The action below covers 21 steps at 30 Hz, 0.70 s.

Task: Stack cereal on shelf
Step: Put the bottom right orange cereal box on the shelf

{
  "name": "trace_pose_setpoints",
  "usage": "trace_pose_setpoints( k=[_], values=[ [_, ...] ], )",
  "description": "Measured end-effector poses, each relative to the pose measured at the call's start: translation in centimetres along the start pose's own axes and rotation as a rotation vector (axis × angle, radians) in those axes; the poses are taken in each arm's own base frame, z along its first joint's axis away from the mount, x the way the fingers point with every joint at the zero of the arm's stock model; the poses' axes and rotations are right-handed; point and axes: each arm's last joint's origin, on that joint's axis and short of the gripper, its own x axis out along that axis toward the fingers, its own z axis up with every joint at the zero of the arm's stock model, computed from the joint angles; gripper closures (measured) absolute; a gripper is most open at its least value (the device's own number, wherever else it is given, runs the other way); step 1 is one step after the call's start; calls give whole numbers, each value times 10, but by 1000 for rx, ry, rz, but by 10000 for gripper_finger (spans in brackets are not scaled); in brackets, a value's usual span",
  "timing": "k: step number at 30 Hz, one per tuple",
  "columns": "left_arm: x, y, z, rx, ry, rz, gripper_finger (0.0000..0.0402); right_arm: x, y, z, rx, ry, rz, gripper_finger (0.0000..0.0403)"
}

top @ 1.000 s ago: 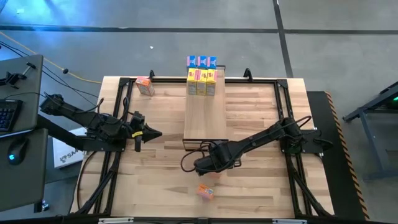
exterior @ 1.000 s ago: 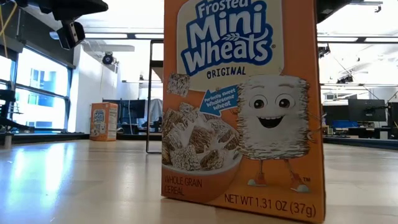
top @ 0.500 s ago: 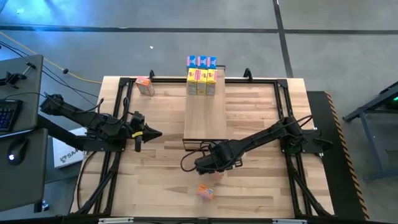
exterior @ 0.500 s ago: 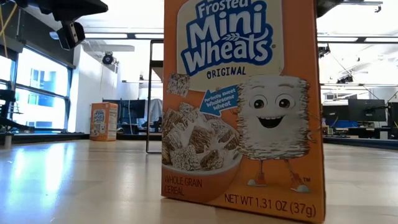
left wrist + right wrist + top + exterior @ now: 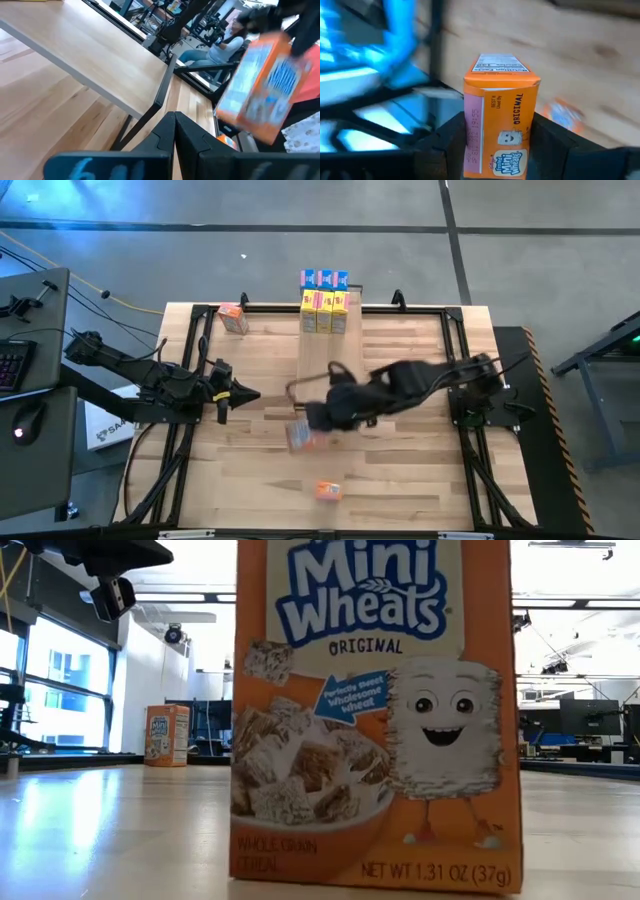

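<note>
Slatted table (image 5: 420, 480), shelf (image 5: 330, 365) ahead, right tool (image 5: 500, 142) clamped on an orange box (image 5: 501, 122), lone box (image 5: 328, 491) nearby.

Bright even overhead light, window glare washing the tabletop (image 5: 90, 830) in the low view, right arm (image 5: 400, 385) motion-blurred, right wrist view smeared, soft shadows

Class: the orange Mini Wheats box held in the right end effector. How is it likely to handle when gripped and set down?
The orange box, printed 37 g, is probably very light. Its cardboard walls may dent under a hard squeeze from the right end effector. Tall and narrow, it could tip when set on the shelf.
</note>
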Motion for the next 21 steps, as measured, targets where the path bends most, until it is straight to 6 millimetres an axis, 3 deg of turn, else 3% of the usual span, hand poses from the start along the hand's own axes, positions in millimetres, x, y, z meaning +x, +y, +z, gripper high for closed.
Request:
trace_pose_setpoints(
  k=[5,9,16,21],
  values=[
    [0,0,0,-1,-6,2,401,-30,4,29,-53,-145,80,235],
    [0,0,0,-1,-10,8,401,-51,-1,68,-81,-243,33,235],
    [0,0,1,-1,-15,12,401,-60,-41,144,-38,-268,-288,235],
    [0,0,1,-1,-22,19,401,-64,-54,179,-50,-283,-353,235]
  ],
)
